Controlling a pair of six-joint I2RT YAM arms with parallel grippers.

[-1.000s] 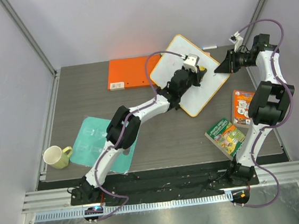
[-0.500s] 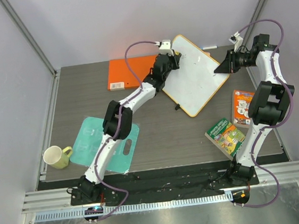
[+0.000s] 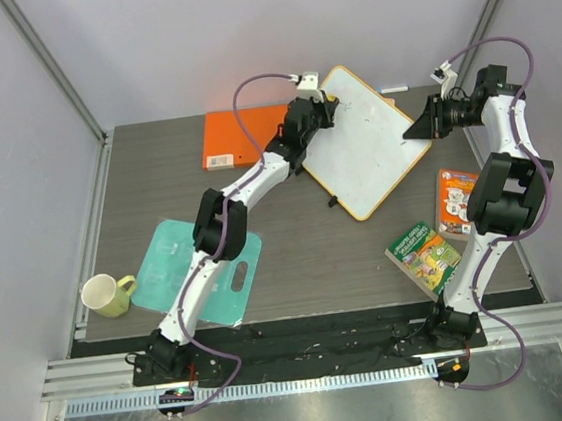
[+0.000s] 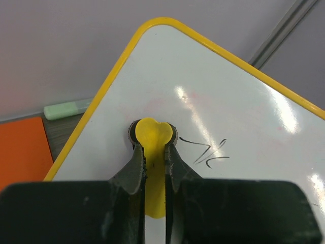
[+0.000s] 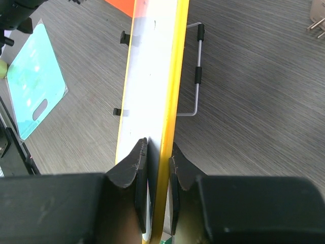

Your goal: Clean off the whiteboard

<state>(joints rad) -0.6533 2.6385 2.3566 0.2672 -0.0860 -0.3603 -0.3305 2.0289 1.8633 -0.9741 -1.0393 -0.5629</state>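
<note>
The white, yellow-rimmed rectangular whiteboard, upper centre, is pinched at its edge by the right end effector. The left end effector is clamped on a small yellow eraser; several black marks are yet to be wiped.

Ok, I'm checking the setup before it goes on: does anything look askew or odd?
The whiteboard lies diagonal to the table edges, one edge clamped in the right claw. Dark marks sit unerased beside the yellow eraser in the left claw.
</note>
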